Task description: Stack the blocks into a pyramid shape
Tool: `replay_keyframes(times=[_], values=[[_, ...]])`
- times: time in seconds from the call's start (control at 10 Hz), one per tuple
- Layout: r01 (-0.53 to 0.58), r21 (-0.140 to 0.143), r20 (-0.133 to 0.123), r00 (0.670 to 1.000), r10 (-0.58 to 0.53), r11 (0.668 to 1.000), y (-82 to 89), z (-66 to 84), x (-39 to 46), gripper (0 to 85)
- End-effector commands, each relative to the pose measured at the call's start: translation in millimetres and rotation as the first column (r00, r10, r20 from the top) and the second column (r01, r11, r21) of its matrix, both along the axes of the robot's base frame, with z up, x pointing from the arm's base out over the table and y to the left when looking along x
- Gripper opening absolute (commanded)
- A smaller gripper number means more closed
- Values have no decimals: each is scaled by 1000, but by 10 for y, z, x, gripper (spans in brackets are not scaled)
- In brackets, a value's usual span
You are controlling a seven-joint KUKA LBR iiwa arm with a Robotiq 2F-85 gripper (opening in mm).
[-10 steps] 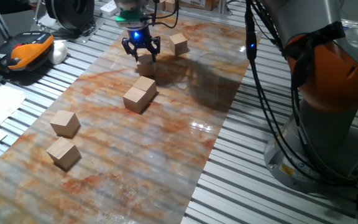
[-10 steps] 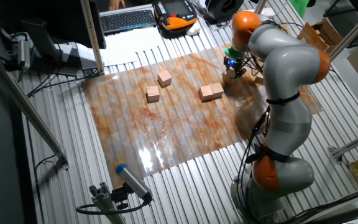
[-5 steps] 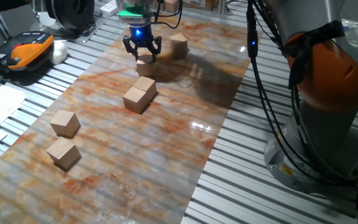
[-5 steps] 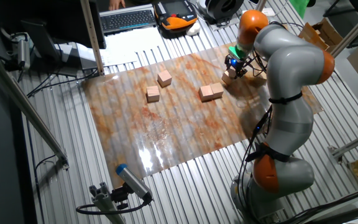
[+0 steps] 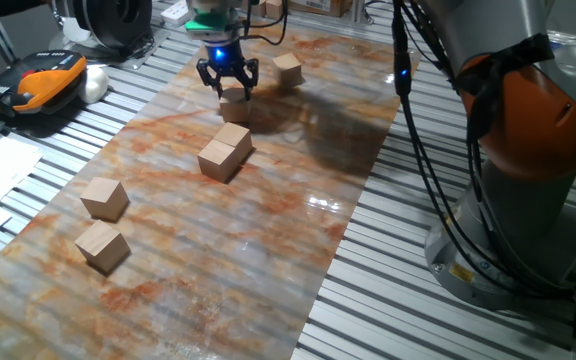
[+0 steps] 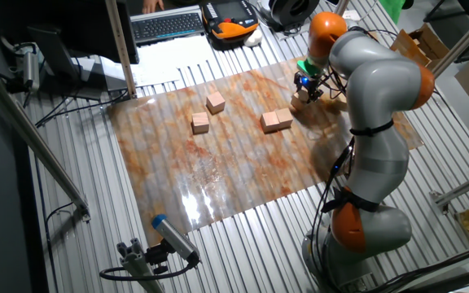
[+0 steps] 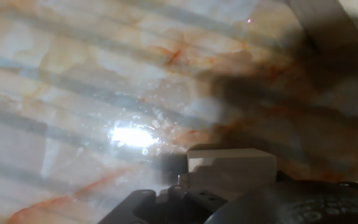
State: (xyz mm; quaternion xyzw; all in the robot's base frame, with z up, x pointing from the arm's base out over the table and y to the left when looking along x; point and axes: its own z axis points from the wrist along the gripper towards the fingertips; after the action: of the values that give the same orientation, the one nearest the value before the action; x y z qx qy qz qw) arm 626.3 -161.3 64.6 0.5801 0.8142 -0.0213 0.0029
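Observation:
My gripper (image 5: 230, 90) hangs at the far end of the marbled mat, its fingers spread just above and around the top of one tan block (image 5: 235, 108) that rests on the mat. The hand view shows this block (image 7: 231, 167) close below the hand; dark gripper parts appear beside it. Two blocks (image 5: 225, 150) stand touching side by side in the middle of the mat. A single block (image 5: 287, 70) lies beyond the gripper to the right. Two more blocks (image 5: 104, 197) (image 5: 102, 246) sit apart at the near left. In the other fixed view the gripper (image 6: 306, 88) is right of the pair (image 6: 276, 121).
The marbled mat (image 5: 268, 230) lies on a slatted metal table. An orange device (image 5: 43, 80) and papers sit off the mat to the left, a keyboard (image 6: 168, 24) beyond it. The robot's base (image 5: 528, 200) and cables stand to the right.
The gripper has stayed in place over the far block. The block beneath it has stayed on the mat, and the other blocks have not moved.

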Motion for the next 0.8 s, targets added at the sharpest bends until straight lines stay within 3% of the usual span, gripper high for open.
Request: replay_keyframes(times=[0.0,0.2,0.4,0.5,0.7], values=[[3,-1,0,1000,-3,1000,-4,5,-6,0],[-17,-15,-5,1000,17,1000,-28,15,-40,0],[-36,-30,-3,999,36,999,-80,-5,-127,0],[-43,-8,8,999,43,999,-113,11,-186,0],[70,94,61,995,-76,993,-128,92,-246,0]])
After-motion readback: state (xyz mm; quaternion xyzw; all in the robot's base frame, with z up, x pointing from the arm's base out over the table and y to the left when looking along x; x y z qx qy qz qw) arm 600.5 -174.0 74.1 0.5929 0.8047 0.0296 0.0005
